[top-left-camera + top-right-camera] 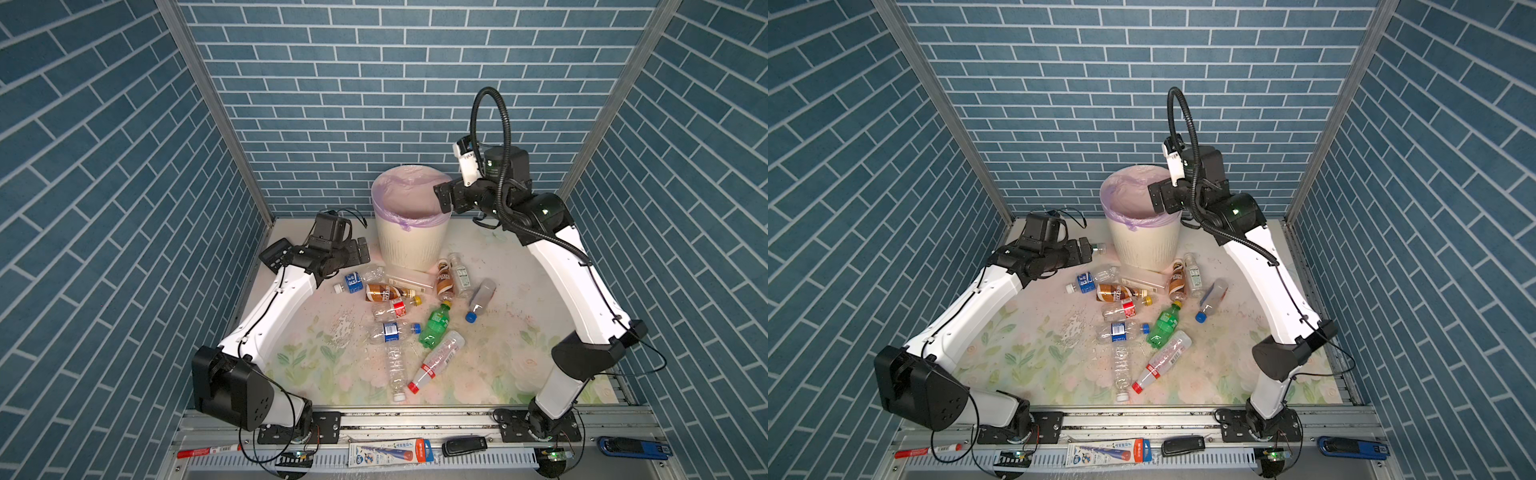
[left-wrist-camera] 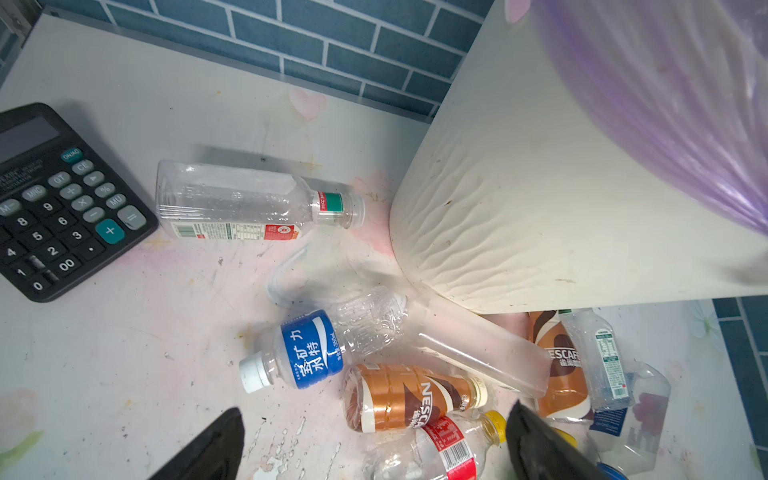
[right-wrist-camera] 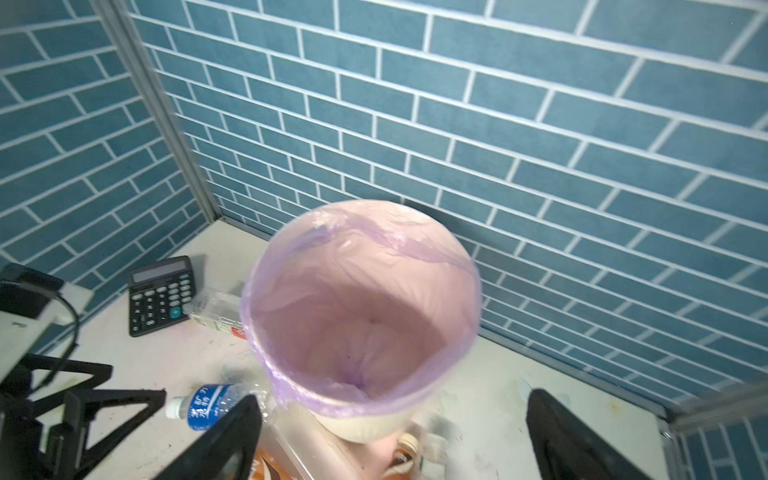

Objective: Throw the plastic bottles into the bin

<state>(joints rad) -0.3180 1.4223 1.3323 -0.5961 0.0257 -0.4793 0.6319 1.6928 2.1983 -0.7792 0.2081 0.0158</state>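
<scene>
The bin (image 1: 409, 245) (image 1: 1144, 245) stands at the back, its lilac bag folded over the rim. My right gripper (image 1: 442, 195) (image 3: 392, 397) hovers open and empty over its right rim; inside the bin (image 3: 353, 316) only liner shows. My left gripper (image 1: 359, 249) (image 2: 374, 409) hangs open and empty left of the bin, above a blue-labelled bottle (image 1: 354, 282) (image 2: 307, 349) and a brown-labelled bottle (image 1: 384, 292) (image 2: 407, 395). Several more plastic bottles lie in front of the bin, among them a green one (image 1: 435, 322) and a red-capped clear one (image 1: 436, 361). Another clear bottle (image 2: 249, 203) lies beside the bin.
A black calculator (image 1: 274, 251) (image 2: 62, 199) lies at the back left, under my left arm. On the front rail sit a red marker (image 1: 208, 450), a pen packet (image 1: 388, 452), a black device (image 1: 463, 445) and a blue tool (image 1: 636, 448). Brick-patterned walls close in three sides.
</scene>
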